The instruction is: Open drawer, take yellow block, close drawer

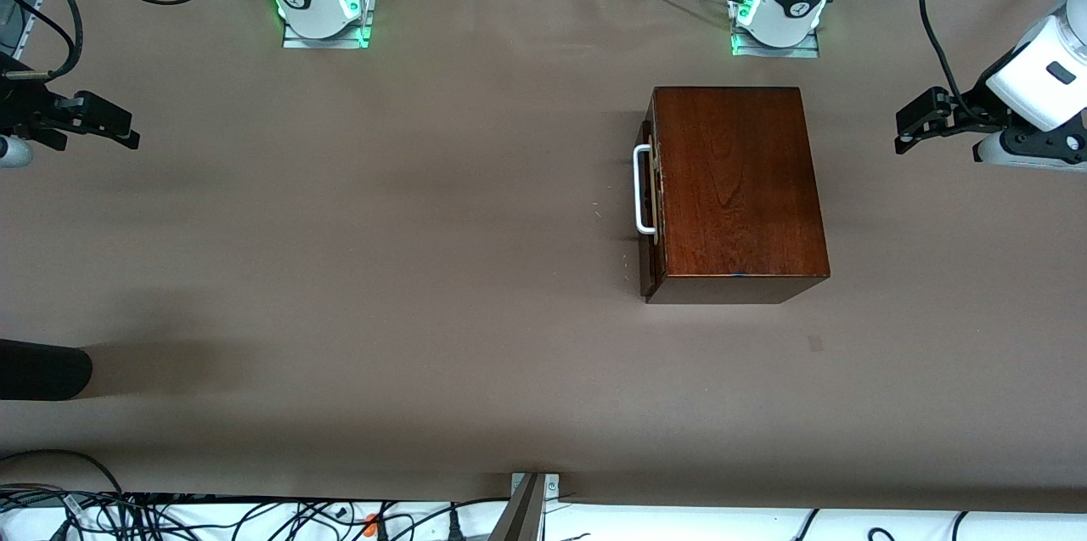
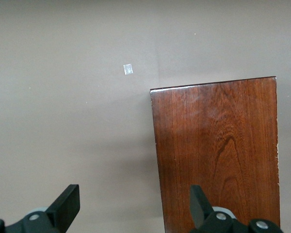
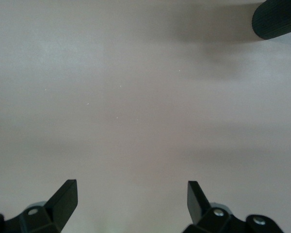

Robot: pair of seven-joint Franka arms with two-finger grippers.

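Note:
The dark reddish-brown wooden box stands on the table toward the left arm's end. Its drawer is shut, with the white U-shaped handle facing the right arm's end. The yellow block is hidden. My left gripper is open and empty, up over the table at the left arm's end beside the box. In the left wrist view the box top lies under one finger. My right gripper is open and empty over bare table at the right arm's end, as the right wrist view shows.
A black rounded object juts in at the table's edge at the right arm's end, nearer the front camera; it also shows in the right wrist view. A small pale tape mark lies on the table near the box, and shows in the left wrist view.

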